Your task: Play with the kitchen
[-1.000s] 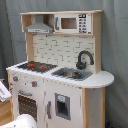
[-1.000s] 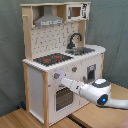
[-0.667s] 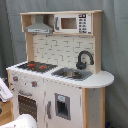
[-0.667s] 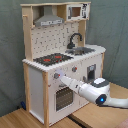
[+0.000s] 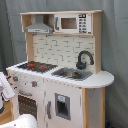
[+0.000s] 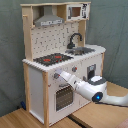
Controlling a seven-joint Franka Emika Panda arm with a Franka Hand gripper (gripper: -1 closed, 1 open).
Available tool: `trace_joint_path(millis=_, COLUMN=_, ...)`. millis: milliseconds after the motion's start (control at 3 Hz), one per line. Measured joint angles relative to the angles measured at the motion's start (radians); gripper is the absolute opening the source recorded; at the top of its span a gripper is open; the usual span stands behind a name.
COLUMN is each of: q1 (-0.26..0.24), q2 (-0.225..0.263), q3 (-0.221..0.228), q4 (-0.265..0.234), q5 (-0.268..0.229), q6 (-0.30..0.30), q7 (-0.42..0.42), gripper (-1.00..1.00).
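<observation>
The kitchen [image 6: 60, 55] is standing upright on a wooden worktop [image 6: 20, 120] before a grey curtain [image 6: 10, 50], its hob [image 6: 52, 59] beside the sink [image 6: 82, 50], while the arm's tool [image 6: 58, 76] is reaching at the knob panel above the oven door [image 6: 64, 96], its grip impossible to tell.

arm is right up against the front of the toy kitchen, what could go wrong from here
1. In the second exterior view the end effector is close against the knob panel of the kitchen, just above the oven door. Pushing on could snap a knob or scrape the panel.
2. The kitchen is tall and looks light, and it stands on a wooden table. A firm push might slide or tip it.
3. The arm hides the contact spot, so misalignment may go unnoticed.
</observation>
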Motion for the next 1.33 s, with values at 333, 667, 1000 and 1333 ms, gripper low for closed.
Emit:
trace_joint_path(millis=333, q1=-0.038, q2=0.004, q3=-0.015, q4=0.037, q5=0.000, q6=0.000, q7=0.088, gripper=1.00)
trace_joint_path(millis=667, q1=-0.083, q2=0.007, q3=-0.023, q4=0.066, q5=0.000, q6=0.017, q7=0.171, gripper=1.00)
trace_joint_path(millis=1000, q1=-0.116, q2=0.006, q3=-0.011, q4=0.079, q5=0.000, q6=0.078, q7=0.247, gripper=1.00)
trace_joint_path(millis=1333, q1=-0.148, q2=0.006, q3=-0.011, q4=0.086, q5=0.000, q6=0.155, q7=0.302, gripper=1.00)
